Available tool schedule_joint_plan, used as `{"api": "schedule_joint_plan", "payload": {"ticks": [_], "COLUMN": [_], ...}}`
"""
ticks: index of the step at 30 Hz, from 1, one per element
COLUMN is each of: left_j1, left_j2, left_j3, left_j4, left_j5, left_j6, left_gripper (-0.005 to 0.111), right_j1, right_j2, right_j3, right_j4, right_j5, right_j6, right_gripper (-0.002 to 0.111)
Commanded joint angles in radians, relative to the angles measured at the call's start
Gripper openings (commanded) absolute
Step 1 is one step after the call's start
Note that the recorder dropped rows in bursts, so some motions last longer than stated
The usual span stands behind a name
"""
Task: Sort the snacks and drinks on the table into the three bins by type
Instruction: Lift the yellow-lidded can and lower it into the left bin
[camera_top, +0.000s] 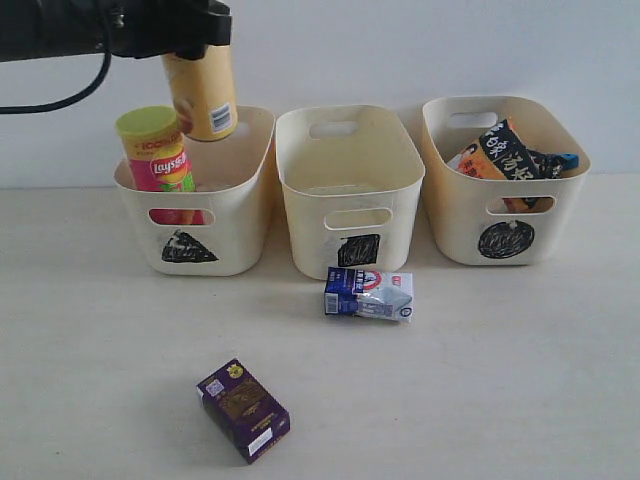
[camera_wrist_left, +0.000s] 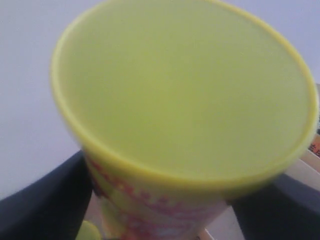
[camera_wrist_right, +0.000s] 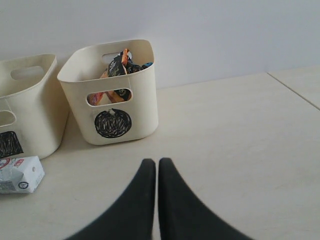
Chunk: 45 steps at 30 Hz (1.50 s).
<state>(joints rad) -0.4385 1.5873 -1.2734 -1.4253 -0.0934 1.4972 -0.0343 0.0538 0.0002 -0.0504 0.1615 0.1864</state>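
Observation:
My left gripper (camera_top: 190, 45) is shut on the yellow chip tube (camera_top: 203, 95), holding it by its top above the triangle bin (camera_top: 240, 215). The left wrist view is filled by that tube's yellow-green lid (camera_wrist_left: 185, 90), with a dark finger on each side. A pink chip tube (camera_top: 158, 150) stands upright in the triangle bin. The square bin (camera_top: 400, 205) looks empty. Noodle packets (camera_top: 505, 152) lie in the circle bin (camera_top: 545, 240). The white-blue carton (camera_top: 368, 294) lies in front of the square bin. The purple box (camera_top: 243, 409) sits near the front. My right gripper (camera_wrist_right: 157, 162) is shut and empty over bare table.
A pale wall rises right behind the bins. A black cable (camera_top: 60, 98) hangs from the left arm at the upper left. Bare tabletop (camera_top: 500, 380) stretches to the front right.

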Motion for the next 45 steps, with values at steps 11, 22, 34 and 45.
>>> {"api": "schedule_joint_plan", "payload": {"ticks": [11, 22, 34, 45], "left_j1": [0.002, 0.071, 0.074, 0.074], "left_j2": [0.203, 0.276, 0.265, 0.085], "left_j3": [-0.146, -0.146, -0.146, -0.146], "left_j4": [-0.007, -0.007, -0.007, -0.007], "left_j5": [-0.074, 0.017, -0.022, 0.024], "left_j6": [-0.096, -0.294, -0.292, -0.241], "left_gripper": [0.004, 0.039, 0.101, 0.068], "right_j1": [-0.005, -0.005, -0.005, -0.005], "right_j2": [-0.001, -0.001, -0.001, -0.001], "right_j3": [0.0, 0.0, 0.0, 0.0], "right_j4": [-0.003, -0.003, -0.003, -0.003], "right_j5": [0.0, 0.0, 0.0, 0.0], "right_j6": [-0.001, -0.001, -0.001, -0.001], "right_gripper": [0.0, 0.0, 0.0, 0.0]}}
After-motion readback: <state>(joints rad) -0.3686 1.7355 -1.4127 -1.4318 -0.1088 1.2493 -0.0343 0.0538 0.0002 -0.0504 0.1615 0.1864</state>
